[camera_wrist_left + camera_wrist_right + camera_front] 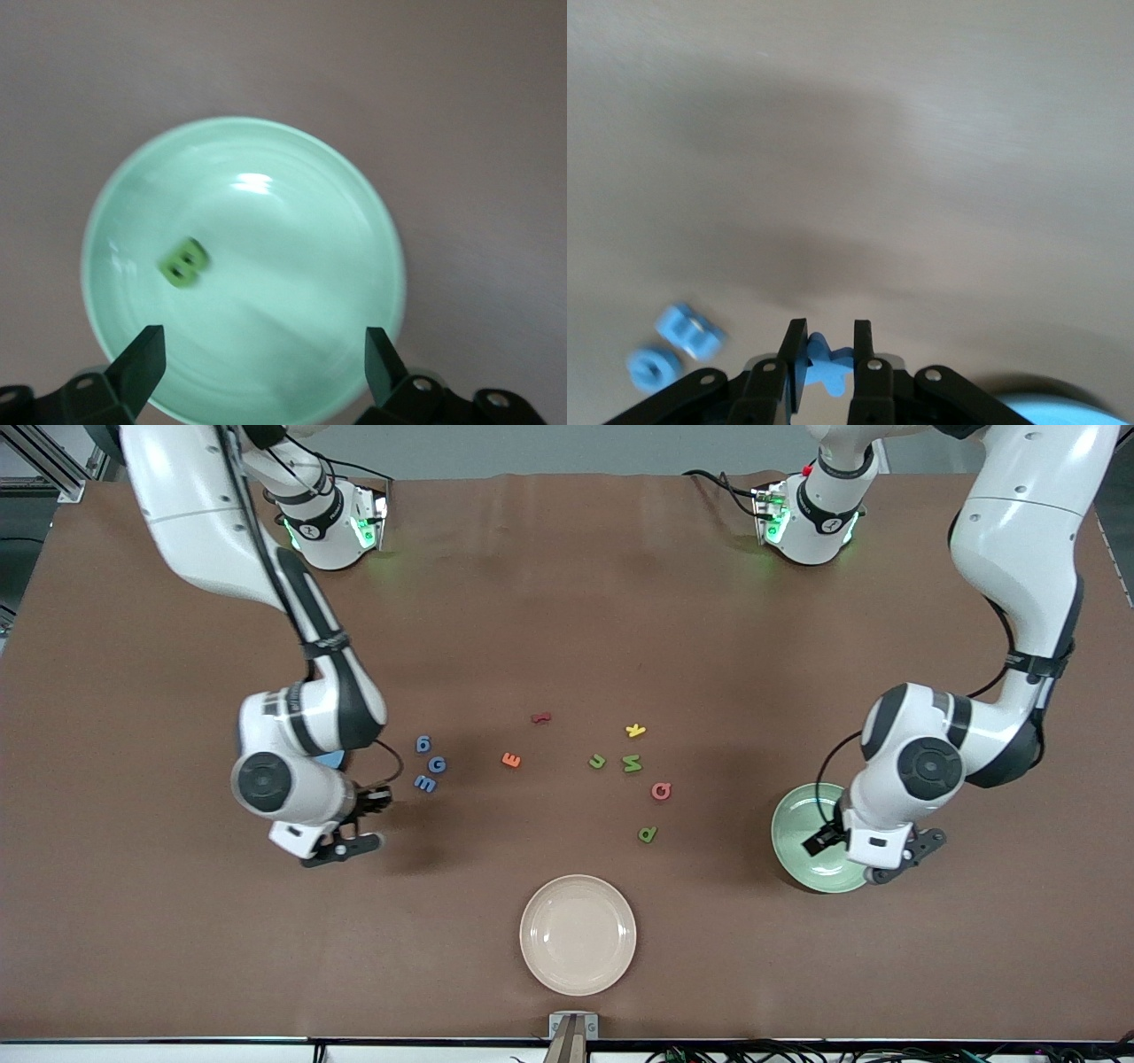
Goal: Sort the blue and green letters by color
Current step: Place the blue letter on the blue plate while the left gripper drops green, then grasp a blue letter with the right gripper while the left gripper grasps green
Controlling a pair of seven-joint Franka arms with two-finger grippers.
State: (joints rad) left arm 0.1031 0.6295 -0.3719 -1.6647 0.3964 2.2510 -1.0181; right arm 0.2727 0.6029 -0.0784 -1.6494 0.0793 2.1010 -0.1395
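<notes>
While the right gripper (825,361) pinches a blue letter (826,360), a green letter (184,262) lies below the left gripper's (264,350) wide-open jaws

Blue letters (429,765), green letters (631,763), pale green plate (791,824), cream plate (577,934), brown table (567,602).

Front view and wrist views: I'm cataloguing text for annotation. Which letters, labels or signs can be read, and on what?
"E": orange letter.
"K": yellow letter.
"M": dark green letter beside it.
"Q": pink letter.
"G": blue letter.
"B": green letter in the green bowl.
The other foam letters are too small to read; no labels are legible.
</notes>
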